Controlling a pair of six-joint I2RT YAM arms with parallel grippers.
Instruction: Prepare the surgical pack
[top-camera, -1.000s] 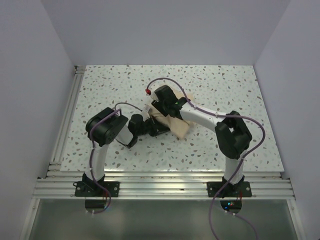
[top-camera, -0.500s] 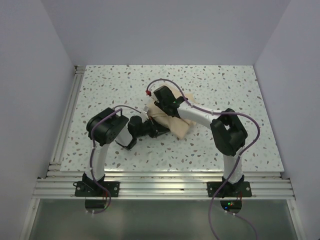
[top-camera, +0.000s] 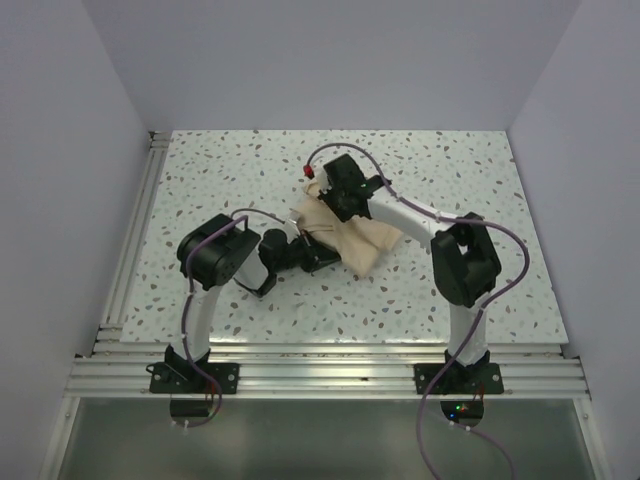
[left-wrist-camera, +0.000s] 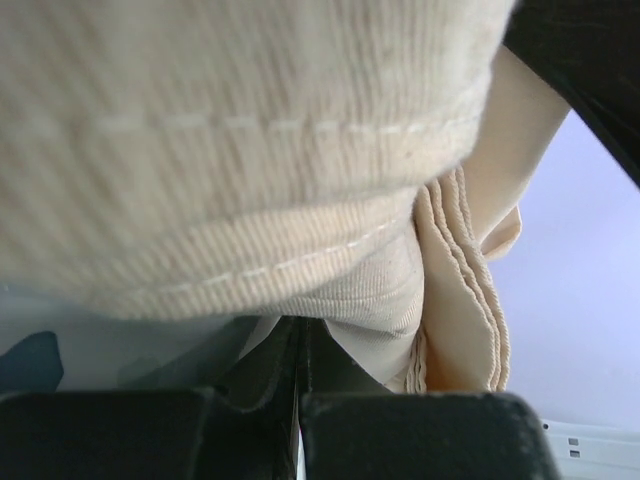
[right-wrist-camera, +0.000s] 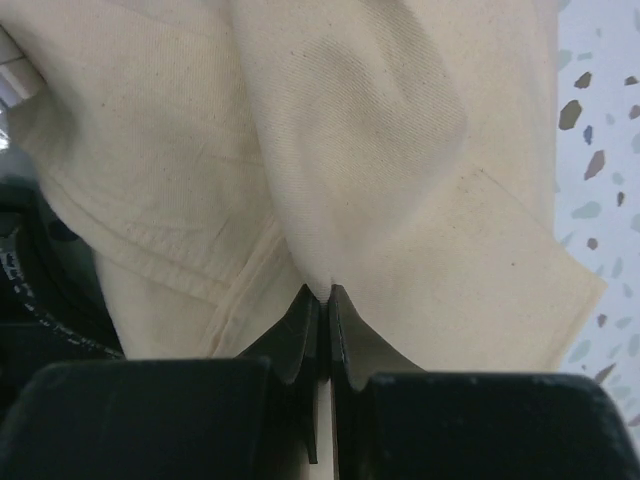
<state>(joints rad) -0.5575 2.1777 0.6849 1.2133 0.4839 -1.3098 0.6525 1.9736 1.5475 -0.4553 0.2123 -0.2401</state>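
- The surgical pack (top-camera: 358, 246) lies near the middle of the table (top-camera: 470, 180), a little toward the near edge. It is a rumpled tan bundle, not a flat sheet.
- Your right gripper (right-wrist-camera: 322, 293) is shut tight on a pinch of the tan cloth. In its wrist view the fabric rises in a ridge straight out from between the closed jaws. From above, this gripper sits at the far side of the bundle.
- Your left gripper (left-wrist-camera: 299, 328) is closed as well, at the bundle's near-left side. Its wrist view shows stitched hems and several stacked layers hanging just above the jaws, with cloth running down into the line where they meet. I read that as a grip on the cloth too, though the contact itself is dark and hard to see.
- Done so far, as I judge it: the wrap has been drawn in over its middle, since layered folds and doubled edges show in both wrist views. No tray or packets show in any view, so whatever is inside looks covered.
- Left to do, as I judge it: the bundle is uneven, with a corner sticking out toward the near-right, and both arms are holding fabric. You likely have at least one flap to lay down and tuck before the pack can be released as a tidy, closed parcel.
- Watch the pull between the two grips, because tension across the bundle could drag it or reopen a fold.
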